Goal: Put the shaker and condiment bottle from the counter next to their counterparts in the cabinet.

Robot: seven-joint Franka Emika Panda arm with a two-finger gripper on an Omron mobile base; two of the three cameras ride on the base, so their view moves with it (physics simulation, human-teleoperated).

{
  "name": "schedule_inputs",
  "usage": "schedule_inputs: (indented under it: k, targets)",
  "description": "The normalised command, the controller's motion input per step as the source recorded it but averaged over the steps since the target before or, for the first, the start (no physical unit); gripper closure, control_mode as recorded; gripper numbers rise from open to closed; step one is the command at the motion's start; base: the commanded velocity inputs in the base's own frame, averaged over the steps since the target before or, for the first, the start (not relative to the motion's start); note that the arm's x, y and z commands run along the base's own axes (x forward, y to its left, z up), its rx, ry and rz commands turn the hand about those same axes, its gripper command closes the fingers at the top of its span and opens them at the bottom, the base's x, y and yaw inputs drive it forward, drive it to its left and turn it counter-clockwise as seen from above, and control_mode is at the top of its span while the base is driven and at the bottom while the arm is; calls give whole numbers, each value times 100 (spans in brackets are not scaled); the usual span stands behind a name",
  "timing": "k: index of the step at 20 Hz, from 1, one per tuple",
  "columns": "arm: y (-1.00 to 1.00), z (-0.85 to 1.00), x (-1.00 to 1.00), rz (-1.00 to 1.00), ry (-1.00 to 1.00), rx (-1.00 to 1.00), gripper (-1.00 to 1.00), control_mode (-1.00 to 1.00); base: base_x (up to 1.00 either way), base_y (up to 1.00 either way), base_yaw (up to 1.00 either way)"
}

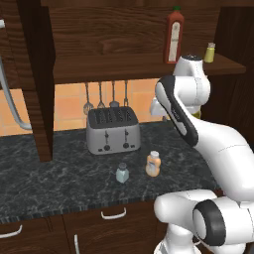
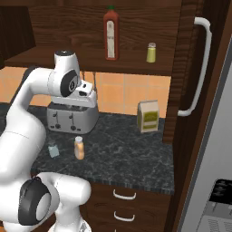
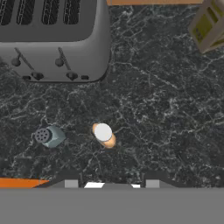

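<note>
On the counter [image 1: 59,173], before the toaster [image 1: 113,130], condiment bottle [image 1: 153,164] and shaker [image 1: 122,173] stand just beside each other; the pincer [image 3: 108,183] hangs above, tips wide apart, empty. Descending around either needs no wider opening; cabinet [image 1: 129,67] counterparts await.

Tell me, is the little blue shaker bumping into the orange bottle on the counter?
Apart. In the hand view, bare black counter shows between the shaker and the condiment bottle; the left base view shows the same gap.

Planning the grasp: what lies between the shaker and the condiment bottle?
Nothing: bare counter separates the shaker from the bottle, seen in the hand view.
</note>
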Motion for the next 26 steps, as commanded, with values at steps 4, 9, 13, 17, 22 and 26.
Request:
schedule_inputs:
  k: [4,9,13,17,22,26]
  targets:
    - [0,-32,-25,0,-6,-1,-100,-100,0,0,0]
    - [-8,-74,-92,3,-39,10,-100,-100,0,0,0]
    - [-18,-77,-86,4,-31,12,-100,-100,0,0,0]
    - [-3,-41,-39,0,-7,4,-100,-100,0,0,0]
    - [4,-21,-2,0,0,0,-100,-100,0,0,0]
    - [5,-27,2,12,-4,-2,-100,-100,0,0,0]
